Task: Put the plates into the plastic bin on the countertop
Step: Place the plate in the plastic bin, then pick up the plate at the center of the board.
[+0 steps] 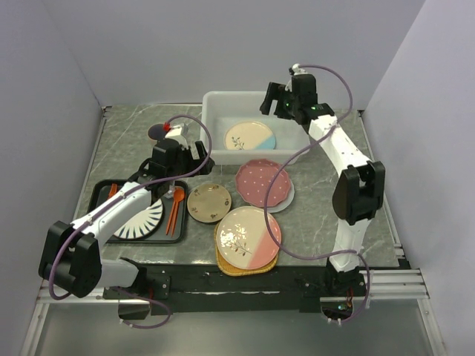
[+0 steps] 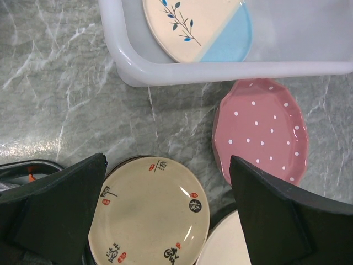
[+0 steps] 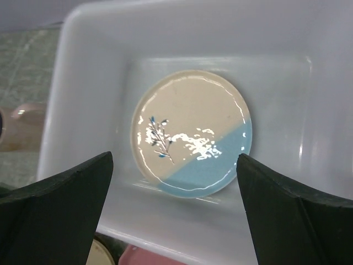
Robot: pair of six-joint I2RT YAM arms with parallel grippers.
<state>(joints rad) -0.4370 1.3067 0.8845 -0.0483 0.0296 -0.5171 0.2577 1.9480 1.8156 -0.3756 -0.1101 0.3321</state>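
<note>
The white plastic bin (image 1: 217,101) stands at the back of the countertop (image 1: 126,141). A cream-and-blue plate (image 1: 250,137) lies flat inside it. My right gripper (image 1: 276,104) hangs open and empty above the bin; its wrist view shows the cream-and-blue plate (image 3: 190,132) below the open gripper (image 3: 174,156). My left gripper (image 1: 191,162) is open and empty above a small tan plate (image 1: 208,202). In the left wrist view that tan plate (image 2: 149,218) lies between the open fingers, below the left gripper (image 2: 166,160), with a dark rim under it.
A pink dotted plate (image 1: 263,182) rests on a white plate in front of the bin. A cream-and-pink plate (image 1: 247,234) sits on an orange plate (image 1: 245,268) near the front edge. A black tray (image 1: 100,194) at the left holds a striped plate and orange utensils.
</note>
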